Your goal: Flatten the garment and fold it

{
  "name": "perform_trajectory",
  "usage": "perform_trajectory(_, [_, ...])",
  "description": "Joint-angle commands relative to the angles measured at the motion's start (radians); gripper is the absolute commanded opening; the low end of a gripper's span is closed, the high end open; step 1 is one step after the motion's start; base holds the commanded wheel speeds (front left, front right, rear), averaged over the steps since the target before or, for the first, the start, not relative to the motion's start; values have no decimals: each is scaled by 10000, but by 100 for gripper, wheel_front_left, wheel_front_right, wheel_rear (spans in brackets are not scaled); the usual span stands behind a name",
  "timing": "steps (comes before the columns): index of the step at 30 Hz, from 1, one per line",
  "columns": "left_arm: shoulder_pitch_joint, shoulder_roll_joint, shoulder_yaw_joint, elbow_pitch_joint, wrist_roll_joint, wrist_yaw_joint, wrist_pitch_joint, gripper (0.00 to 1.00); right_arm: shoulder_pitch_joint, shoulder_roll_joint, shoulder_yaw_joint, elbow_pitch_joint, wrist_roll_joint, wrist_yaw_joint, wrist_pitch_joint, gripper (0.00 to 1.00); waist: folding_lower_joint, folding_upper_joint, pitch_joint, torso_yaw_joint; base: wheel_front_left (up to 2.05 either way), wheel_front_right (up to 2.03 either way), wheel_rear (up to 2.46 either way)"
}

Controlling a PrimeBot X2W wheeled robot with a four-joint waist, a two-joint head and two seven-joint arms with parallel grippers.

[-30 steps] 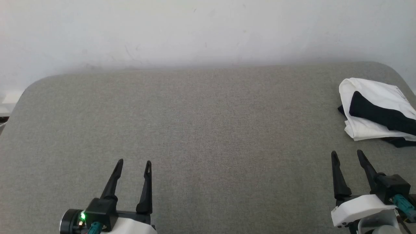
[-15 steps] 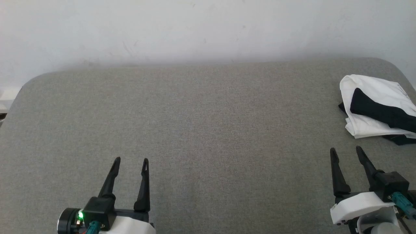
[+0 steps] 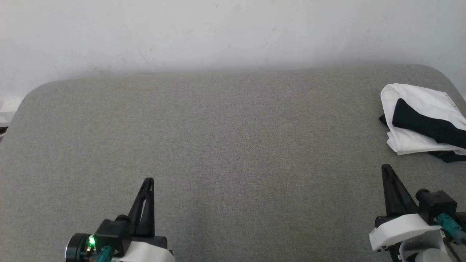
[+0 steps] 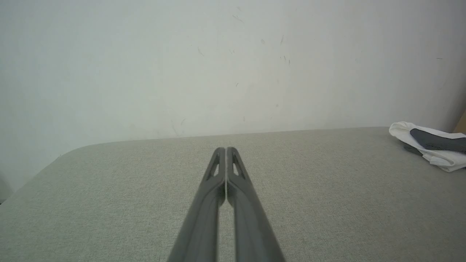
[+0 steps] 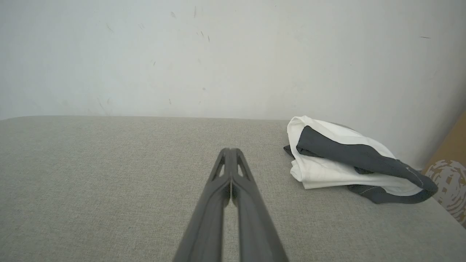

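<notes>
Pointing forward over the grey worktop, the left tool is pinched together, holding nothing; the right tool likewise. Ahead and rightward of the right tool lies the garment, a compact white-and-black bundle: folding looks done, perhaps only tidying remains.

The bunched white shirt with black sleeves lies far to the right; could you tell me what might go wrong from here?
The white shirt with black sleeves lies by the grey padded surface's right edge, so a nudge might slide it off. The right tool is shut; reaching that way might push the layered cloth, not grip it.
</notes>
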Motion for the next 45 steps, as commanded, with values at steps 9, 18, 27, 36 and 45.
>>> perform_trajectory(9, [-162, -28, 100, 23, 97, 11, 223, 0, 35, 9, 132, -247, -56, -2, 229, 0, 0, 0, -1, 6, 0, 0, 0])
perform_trajectory(18, [-226, -44, 143, 36, 136, 17, 386, 0, 51, 11, 207, -393, -78, -2, 392, 0, 0, 0, -2, 10, 0, 0, 0])
perform_trajectory(27, [-299, -62, 192, 52, 180, 23, 570, 0, 69, 13, 291, -557, -103, -3, 577, 0, 0, 0, -3, 15, 0, 0, 0])
perform_trajectory(36, [-372, -81, 241, 67, 224, 29, 753, 0, 87, 16, 375, -721, -128, -3, 760, 0, -1, 0, -3, 19, 0, 0, 0])
perform_trajectory(45, [-444, -99, 290, 83, 268, 35, 936, 0, 105, 18, 459, -885, -153, -4, 944, 0, -1, 0, -4, 24, 0, 0, 0])
